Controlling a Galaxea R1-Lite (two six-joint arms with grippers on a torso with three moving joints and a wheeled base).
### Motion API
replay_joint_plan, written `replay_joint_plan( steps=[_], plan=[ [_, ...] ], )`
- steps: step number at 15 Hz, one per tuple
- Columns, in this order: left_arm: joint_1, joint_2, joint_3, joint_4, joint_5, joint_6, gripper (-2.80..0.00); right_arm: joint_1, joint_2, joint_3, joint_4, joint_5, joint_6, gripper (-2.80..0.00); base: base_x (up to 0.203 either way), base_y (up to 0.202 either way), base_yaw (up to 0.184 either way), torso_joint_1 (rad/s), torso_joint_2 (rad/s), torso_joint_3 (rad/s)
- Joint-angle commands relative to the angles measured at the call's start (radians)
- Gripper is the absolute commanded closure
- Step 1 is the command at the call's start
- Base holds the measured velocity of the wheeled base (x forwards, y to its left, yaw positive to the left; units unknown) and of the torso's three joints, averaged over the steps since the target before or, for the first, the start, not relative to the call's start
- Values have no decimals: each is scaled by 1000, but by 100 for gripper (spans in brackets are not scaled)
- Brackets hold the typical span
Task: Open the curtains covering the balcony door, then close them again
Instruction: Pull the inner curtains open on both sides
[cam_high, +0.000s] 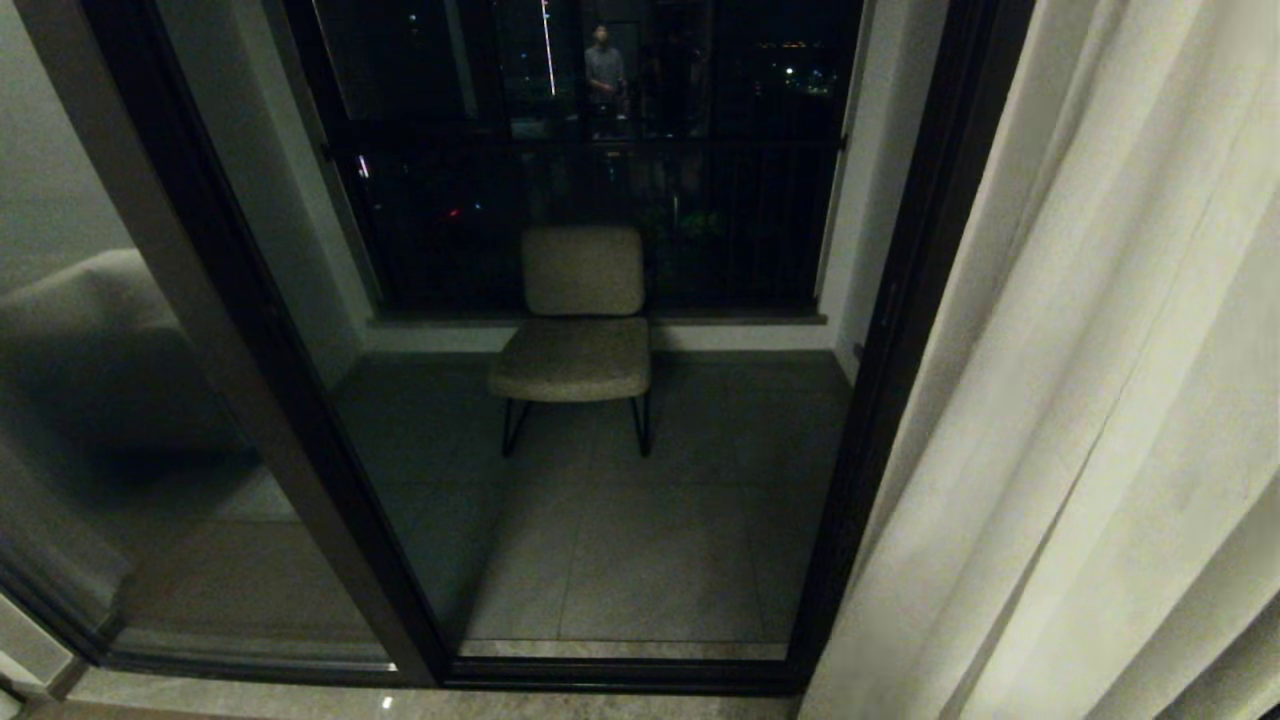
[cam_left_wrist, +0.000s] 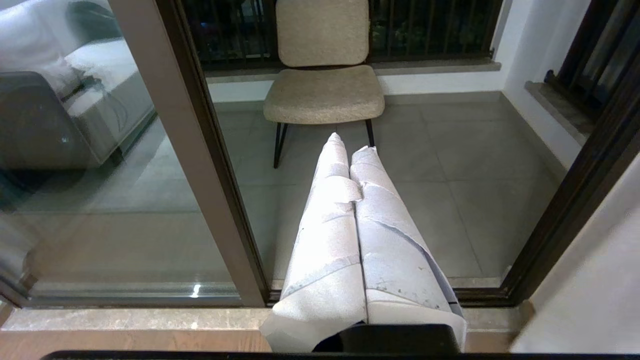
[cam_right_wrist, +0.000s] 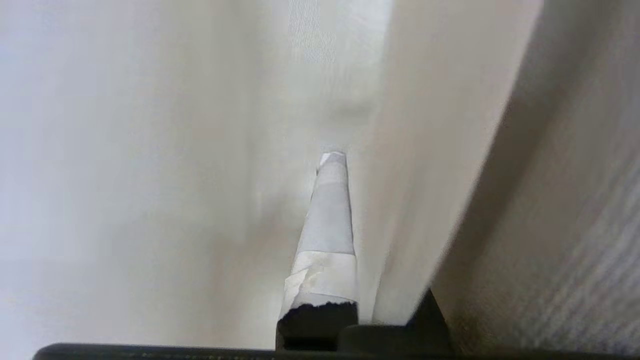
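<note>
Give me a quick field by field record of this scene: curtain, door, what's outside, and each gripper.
curtain: one cream panel gathered at the right of the doorway
balcony door: dark frame, glass uncovered
outside: beige chair on the tiled balcony
left gripper: shut, empty, pointing toward the chair
right gripper: shut, among the curtain folds; one fold hides a finger

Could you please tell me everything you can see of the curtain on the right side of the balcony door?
The curtain is a cream-white fabric panel with a fine woven look, hanging in soft vertical pleats. It is gathered at the right of the balcony door, past the dark frame, leaving the glass uncovered. Neither its top nor its hem is in view. The right hand, with taped fingers, is in among the folds; one fold drapes close beside it.
</note>
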Motion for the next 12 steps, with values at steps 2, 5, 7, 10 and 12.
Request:
replay_joint_plan(
  steps=[2,5,7,10,12],
  plan=[
    [0,0,0,0,0,0,0,114,-93,51,-9,37,-1,0,0,0,0,0,0,0],
    [0,0,0,0,0,0,0,180,-101,66,-18,35,-2,0,0,0,0,0,0,0],
    [0,0,0,0,0,0,0,201,-101,66,-19,35,-2,0,0,0,0,0,0,0],
    [0,0,0,0,0,0,0,210,-107,70,-19,37,-3,0,0,0,0,0,0,0],
    [0,0,0,0,0,0,0,211,-115,86,-21,39,-4,-280,0,0,0,0,0,0]
  ],
)
